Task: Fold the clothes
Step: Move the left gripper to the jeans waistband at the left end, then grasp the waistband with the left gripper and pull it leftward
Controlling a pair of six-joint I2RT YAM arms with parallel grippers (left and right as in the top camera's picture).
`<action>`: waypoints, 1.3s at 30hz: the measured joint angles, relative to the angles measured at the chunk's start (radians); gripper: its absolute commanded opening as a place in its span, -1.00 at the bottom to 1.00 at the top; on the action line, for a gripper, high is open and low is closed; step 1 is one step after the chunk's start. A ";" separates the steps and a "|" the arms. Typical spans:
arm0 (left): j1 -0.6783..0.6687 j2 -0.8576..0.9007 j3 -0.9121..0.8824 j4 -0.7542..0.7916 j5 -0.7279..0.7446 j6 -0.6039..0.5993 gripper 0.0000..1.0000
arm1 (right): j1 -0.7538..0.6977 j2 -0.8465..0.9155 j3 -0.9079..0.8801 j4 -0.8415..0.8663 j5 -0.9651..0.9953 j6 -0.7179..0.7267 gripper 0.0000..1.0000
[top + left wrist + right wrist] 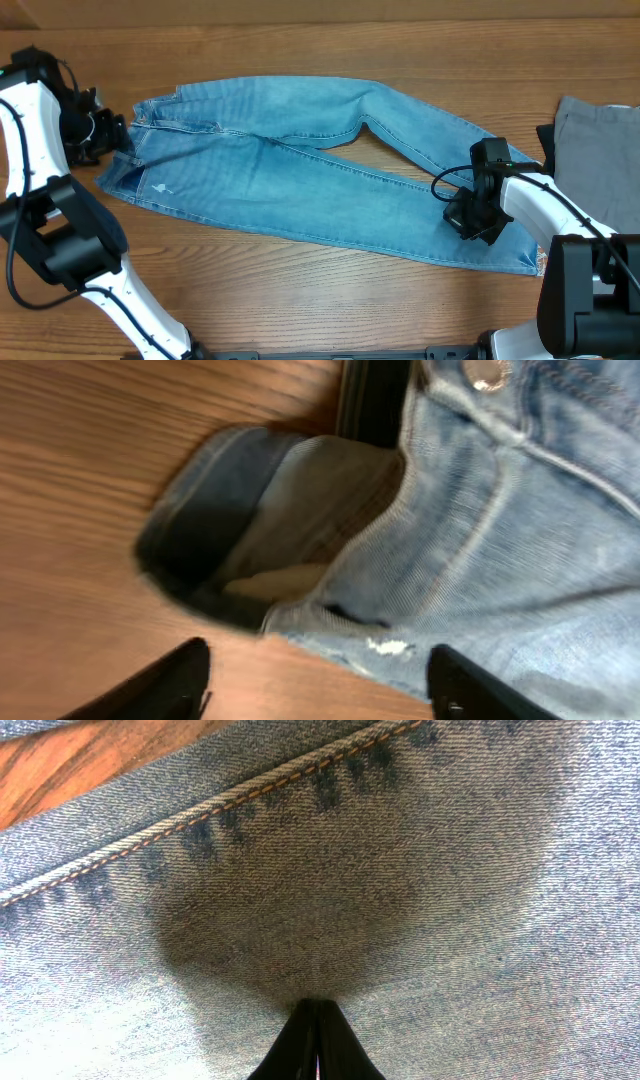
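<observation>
Wood table (300,300), one pair of jeans (300,180); left tool (318,685) wide, right tool (313,1020) closed.

The overhead view looks straight down on the worktop (300,30) and takes in the whole jeans (300,170). The left wrist view sits close above their waist end, the right wrist view almost against denim near the hems. Overhead covers both patches.

Jeans (300,170) sprawl across middle of table (300,300), left to right. Bare wood strip along far edge, wider one along near edge: room to pass. Small bare wedge between legs. Grey cloth (600,140) blocks right edge. Left arm (60,230), right arm (580,270) crowd near corners.
</observation>
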 measured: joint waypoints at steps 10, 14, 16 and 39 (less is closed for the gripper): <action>0.006 0.105 0.000 0.013 0.067 0.050 -0.92 | 0.000 0.000 0.000 0.001 0.000 0.000 -0.92; 0.007 0.105 0.002 0.019 0.069 0.050 -0.92 | 0.000 0.000 0.000 0.001 0.000 0.000 -0.92; 0.007 0.106 0.015 0.007 0.065 0.050 -0.84 | 0.000 0.000 -0.001 0.001 0.000 0.000 -0.92; 0.011 0.116 0.124 0.089 0.163 0.253 -0.01 | 0.000 -0.001 -0.002 0.008 -0.006 -0.001 -0.79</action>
